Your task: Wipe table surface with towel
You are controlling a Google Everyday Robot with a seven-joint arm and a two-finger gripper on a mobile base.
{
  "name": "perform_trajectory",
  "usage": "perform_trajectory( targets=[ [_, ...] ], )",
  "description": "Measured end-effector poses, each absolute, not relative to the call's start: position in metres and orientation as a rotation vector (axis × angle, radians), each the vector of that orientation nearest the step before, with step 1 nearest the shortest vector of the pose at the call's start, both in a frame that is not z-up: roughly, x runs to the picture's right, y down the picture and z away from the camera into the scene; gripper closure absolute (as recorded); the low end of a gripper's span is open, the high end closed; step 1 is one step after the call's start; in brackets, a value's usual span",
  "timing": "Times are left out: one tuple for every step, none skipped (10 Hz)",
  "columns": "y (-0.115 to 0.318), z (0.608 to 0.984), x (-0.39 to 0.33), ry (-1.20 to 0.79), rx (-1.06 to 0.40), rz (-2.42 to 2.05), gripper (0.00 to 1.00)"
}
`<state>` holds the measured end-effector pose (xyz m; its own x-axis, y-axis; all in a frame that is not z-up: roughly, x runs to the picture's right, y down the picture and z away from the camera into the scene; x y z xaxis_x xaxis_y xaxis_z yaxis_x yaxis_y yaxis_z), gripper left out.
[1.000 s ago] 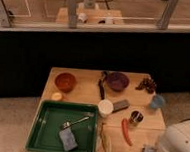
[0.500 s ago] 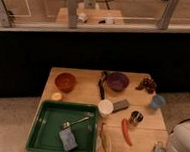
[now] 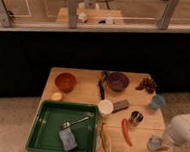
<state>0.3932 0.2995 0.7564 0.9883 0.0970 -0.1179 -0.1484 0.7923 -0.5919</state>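
Observation:
A grey-blue folded cloth (image 3: 68, 139), which looks like the towel, lies in the green tray (image 3: 41, 128) at the front left of the wooden table (image 3: 87, 92), next to a metal spoon (image 3: 77, 122). My white arm (image 3: 184, 131) comes in from the right. My gripper (image 3: 157, 143) hovers at the table's front right corner, far from the cloth. Nothing shows in its hold.
On the table stand an orange bowl (image 3: 65, 81), a purple bowl (image 3: 117, 81), a black brush (image 3: 102, 86), a white cup (image 3: 105, 107), a grey block (image 3: 120, 106), a metal can (image 3: 136, 117), a red chili (image 3: 127, 131), a blue cup (image 3: 157, 102) and a dark bunch (image 3: 147, 85).
My arm has shifted slightly at the front right corner of the table. The things on the table and in the tray have not moved.

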Motion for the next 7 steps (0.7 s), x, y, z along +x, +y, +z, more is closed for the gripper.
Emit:
perform_trajectory(
  targets=[
    [0.291, 0.763, 0.38, 0.066, -0.631, 0.126, 0.96],
    [0.286, 0.765, 0.374, 0.056, -0.622, 0.121, 0.96],
    [0.283, 0.765, 0.371, 0.049, -0.616, 0.116, 0.96],
    [0.281, 0.765, 0.365, 0.036, -0.612, 0.108, 0.96],
    [0.281, 0.765, 0.357, 0.021, -0.61, 0.097, 0.96],
    [0.281, 0.764, 0.344, 0.002, -0.611, 0.078, 0.96],
    [0.281, 0.763, 0.331, -0.019, -0.611, 0.055, 0.96]
  ],
)
